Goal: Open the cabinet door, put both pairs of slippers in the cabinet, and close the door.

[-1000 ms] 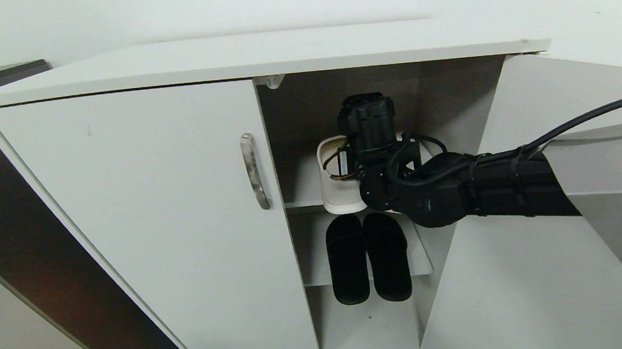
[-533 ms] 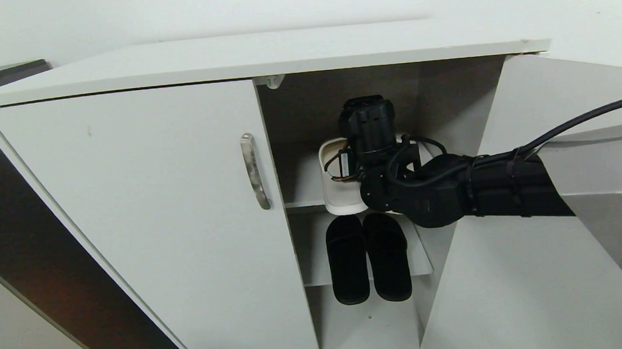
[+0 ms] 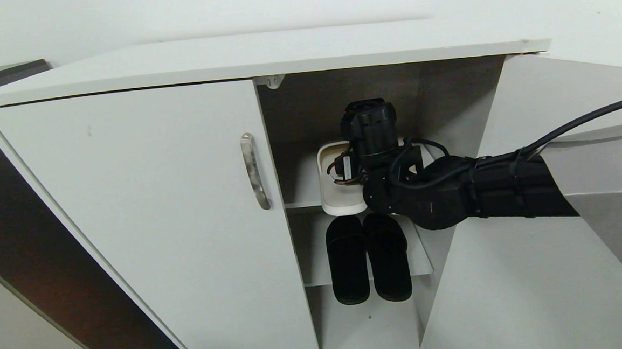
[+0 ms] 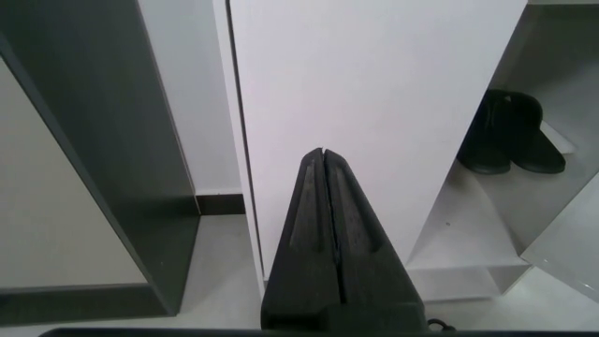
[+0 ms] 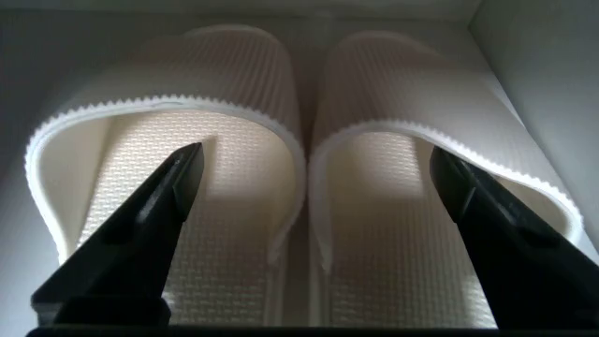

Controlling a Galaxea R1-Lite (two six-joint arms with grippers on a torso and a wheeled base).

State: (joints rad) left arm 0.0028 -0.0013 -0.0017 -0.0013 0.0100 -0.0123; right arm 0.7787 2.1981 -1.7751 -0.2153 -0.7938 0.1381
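Slippers first: in the head view we see the white pair (image 3: pixel 338 205) on the cabinet's (image 3: pixel 282 49) upper shelf, with the black pair (image 3: pixel 367 257) below. Left wrist view: left gripper (image 4: pixel 324 154) clenched, empty. Right wrist view: right gripper (image 5: pixel 316 159) released above the white pair. Next we'd withdraw, then shut the door (image 3: pixel 512 291).

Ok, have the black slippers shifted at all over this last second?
No. The black slippers lie side by side on the same shelf, with their ends overhanging its front edge just as before.
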